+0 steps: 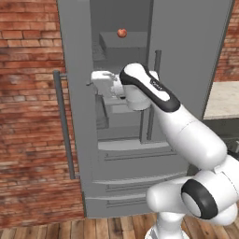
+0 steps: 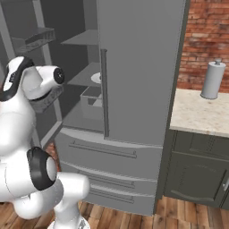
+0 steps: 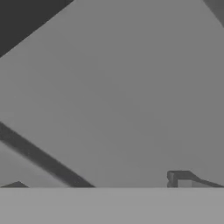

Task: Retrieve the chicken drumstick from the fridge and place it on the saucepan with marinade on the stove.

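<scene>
The fridge (image 1: 186, 56) is tall and grey, its left door (image 1: 74, 93) swung open and its right door shut. My gripper (image 1: 93, 80) reaches into the open left half at mid-shelf height, pointing left toward the inside of that door. In the hand view the two fingertips (image 3: 179, 178) stand far apart at the bottom with nothing between them, so the gripper (image 3: 98, 183) is open, facing a plain grey wall crossed by a dark slanted bar. The chicken drumstick is hidden. The saucepan and the stove are out of view.
A small red apple (image 1: 122, 32) sits on an upper shelf. A white plate (image 2: 96, 78) lies on a middle shelf above a grey bin (image 2: 91, 100). To the right is a stone counter (image 2: 201, 114) with a paper towel roll (image 2: 212, 80). A brick wall (image 1: 28, 116) stands left.
</scene>
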You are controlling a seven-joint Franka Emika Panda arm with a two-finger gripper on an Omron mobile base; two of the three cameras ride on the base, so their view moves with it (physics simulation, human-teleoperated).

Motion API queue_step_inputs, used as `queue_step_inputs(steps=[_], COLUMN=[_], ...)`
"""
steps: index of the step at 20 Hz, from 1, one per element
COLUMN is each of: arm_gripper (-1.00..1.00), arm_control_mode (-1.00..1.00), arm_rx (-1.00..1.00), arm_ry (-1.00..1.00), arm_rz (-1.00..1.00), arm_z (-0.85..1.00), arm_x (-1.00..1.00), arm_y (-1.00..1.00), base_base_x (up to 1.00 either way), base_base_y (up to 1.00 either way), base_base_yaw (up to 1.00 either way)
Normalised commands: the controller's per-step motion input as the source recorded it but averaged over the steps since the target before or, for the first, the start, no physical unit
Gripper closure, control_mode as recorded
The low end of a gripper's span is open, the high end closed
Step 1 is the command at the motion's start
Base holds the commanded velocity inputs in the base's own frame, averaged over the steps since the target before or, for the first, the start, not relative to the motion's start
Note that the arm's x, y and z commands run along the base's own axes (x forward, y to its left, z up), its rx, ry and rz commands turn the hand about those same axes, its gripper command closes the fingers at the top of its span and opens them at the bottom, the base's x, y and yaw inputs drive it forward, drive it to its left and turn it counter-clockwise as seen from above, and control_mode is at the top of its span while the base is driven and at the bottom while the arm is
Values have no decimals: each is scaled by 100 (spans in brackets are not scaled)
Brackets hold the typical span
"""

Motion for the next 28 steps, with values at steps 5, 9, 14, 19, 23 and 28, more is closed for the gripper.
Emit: queue_step_inputs(steps=[5,9,14,19,23,28], arm_gripper=[-100,-100,-100,-100,-100,-100], arm_control_mode=[-100,-100,-100,-100,-100,-100], arm_rx=[14,0,-14,-33,-41,-41], arm_ry=[0,-3,-1,-1,0,1], arm_rz=[0,-5,-16,-17,-17,-23], arm_z=[-17,47,47,12,2,0], arm_x=[0,-26,-69,-67,-47,-36], arm_y=[41,-48,-100,-100,-100,-100], base_base_x=[0,0,0,0,0,0], base_base_y=[0,0,0,0,0,0], base_base_yaw=[0,0,0,0,0,0])
